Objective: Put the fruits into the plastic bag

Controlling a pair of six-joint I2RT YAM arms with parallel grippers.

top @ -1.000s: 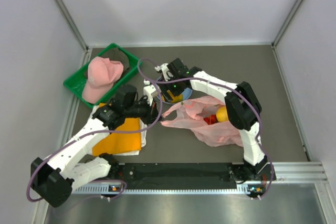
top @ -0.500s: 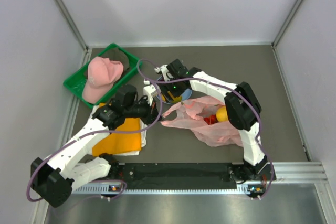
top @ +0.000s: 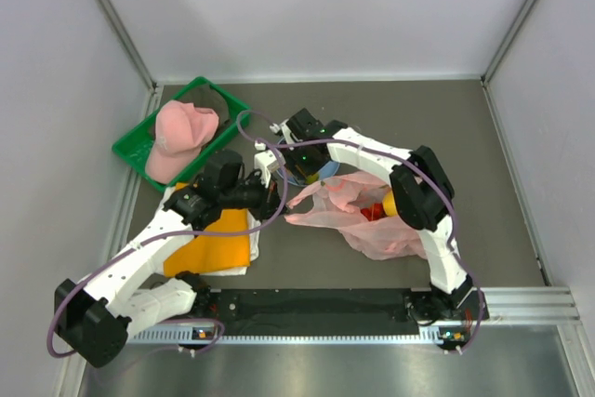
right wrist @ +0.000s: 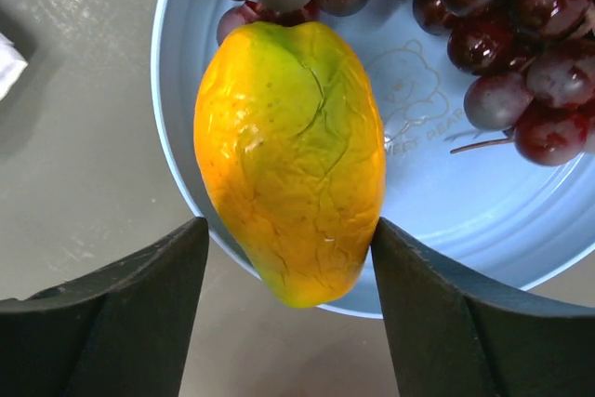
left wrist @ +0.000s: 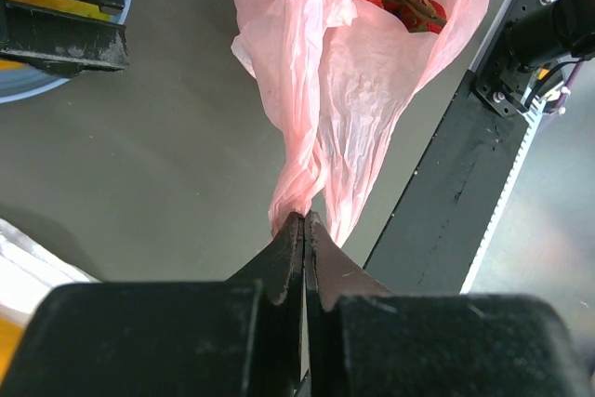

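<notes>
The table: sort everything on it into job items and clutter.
Job items: mango, grapes, lemon, red fruits, plastic bag.
Lying about: pink cap, green basket, orange cloth, blue plate.

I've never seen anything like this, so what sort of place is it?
Probably a robotics lab test cell: plain white panels wall in a grey table, and two bolted-down arms handle a toy mango and a pink plastic bag.
</notes>
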